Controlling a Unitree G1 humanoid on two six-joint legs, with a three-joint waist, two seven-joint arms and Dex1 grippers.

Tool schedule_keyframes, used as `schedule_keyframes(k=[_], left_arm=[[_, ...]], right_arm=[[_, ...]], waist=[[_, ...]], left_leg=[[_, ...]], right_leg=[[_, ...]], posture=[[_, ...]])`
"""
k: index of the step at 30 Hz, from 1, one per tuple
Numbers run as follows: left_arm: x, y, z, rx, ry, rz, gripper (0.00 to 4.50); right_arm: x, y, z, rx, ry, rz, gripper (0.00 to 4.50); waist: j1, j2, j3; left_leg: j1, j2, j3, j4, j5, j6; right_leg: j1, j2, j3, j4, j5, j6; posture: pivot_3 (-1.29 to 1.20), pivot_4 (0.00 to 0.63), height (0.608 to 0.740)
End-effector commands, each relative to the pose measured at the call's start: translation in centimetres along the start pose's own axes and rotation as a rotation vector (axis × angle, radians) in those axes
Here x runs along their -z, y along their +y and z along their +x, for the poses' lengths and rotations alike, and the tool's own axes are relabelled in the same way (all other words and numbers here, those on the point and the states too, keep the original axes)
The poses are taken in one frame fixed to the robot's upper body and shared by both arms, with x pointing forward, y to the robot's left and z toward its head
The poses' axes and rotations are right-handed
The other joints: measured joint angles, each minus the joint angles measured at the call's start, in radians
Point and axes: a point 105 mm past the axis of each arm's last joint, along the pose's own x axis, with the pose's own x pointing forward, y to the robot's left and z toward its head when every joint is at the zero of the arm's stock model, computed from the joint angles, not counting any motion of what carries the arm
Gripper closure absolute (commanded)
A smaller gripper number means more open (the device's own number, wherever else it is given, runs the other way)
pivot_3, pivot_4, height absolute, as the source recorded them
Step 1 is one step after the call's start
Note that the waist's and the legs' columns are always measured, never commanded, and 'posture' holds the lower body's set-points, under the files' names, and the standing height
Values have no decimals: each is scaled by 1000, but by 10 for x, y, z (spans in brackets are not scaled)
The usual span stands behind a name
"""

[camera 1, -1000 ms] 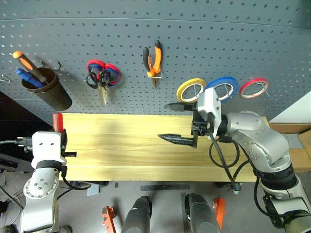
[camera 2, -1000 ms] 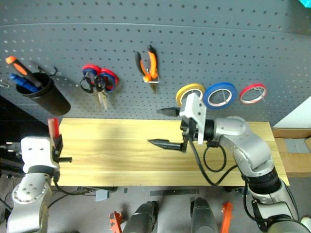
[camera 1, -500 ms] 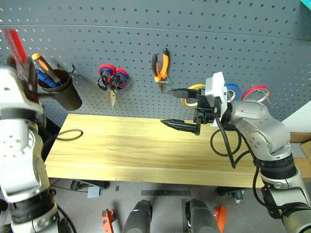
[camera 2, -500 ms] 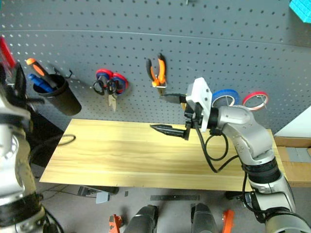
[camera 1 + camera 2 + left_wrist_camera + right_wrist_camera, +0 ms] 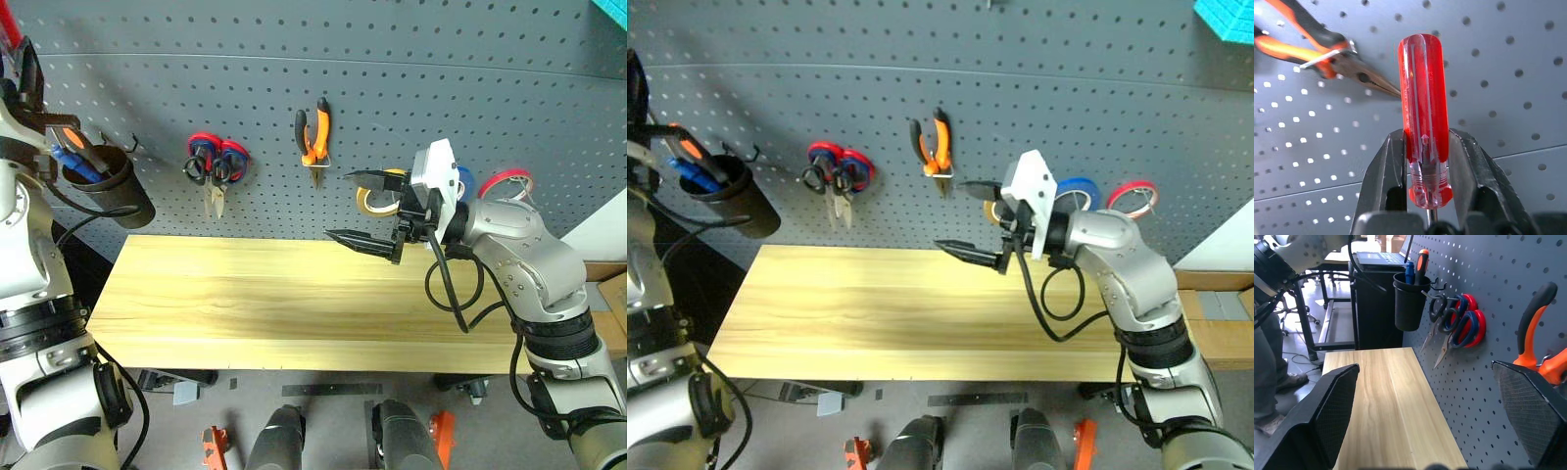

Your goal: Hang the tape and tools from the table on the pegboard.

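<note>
We've got the screwdriver (image 5: 1422,117) clamped by its red handle in our left gripper (image 5: 1425,161), raised up near the pegboard (image 5: 411,88), with the black cup (image 5: 108,191) just below it. The grip sits low on a slick plastic handle, so it could twist or slide out if we bump a hook on the way in. The shaft is hidden behind the jaws, so lining it up with the cup's opening is guesswork, and a miss probably drops it off the table (image 5: 245,304). Right gripper (image 5: 364,208) hangs wide open and empty, with the yellow tape (image 5: 377,201) and pliers (image 5: 313,132) already hanging on the board near it; swing it carelessly and it might knock them loose.
</note>
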Motion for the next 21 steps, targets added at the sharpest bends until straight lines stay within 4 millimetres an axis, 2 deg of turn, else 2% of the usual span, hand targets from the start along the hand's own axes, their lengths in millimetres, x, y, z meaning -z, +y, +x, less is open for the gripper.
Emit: schedule_keyframes(k=[1, 15, 21], left_arm=[[-13, 6, 7, -8, -73, 39, 3651], [18, -9, 4, 19, -33, 43, 3651], [30, -14, -8, 15, 1, 3, 3651]], right_arm=[[-16, -1, -1, 3, -29, -49, 0], [-10, 8, -8, -1, -11, -41, 0], [-8, 5, -8, 6, 0, -41, 0]], waist=[[-1, 0, 0], [-10, 0, 0], [-23, 0, 0]], left_leg=[[0, 0, 0, 0, 0, 0], [-1, 0, 0, 0, 0, 0], [0, 0, 0, 0, 0, 0]], right_leg=[[0, 0, 0, 0, 0, 0], [-1, 0, 0, 1, 0, 0], [-1, 0, 0, 1, 0, 0]], posture=[[19, 163, 740], [-4, 174, 740], [-15, 179, 740]])
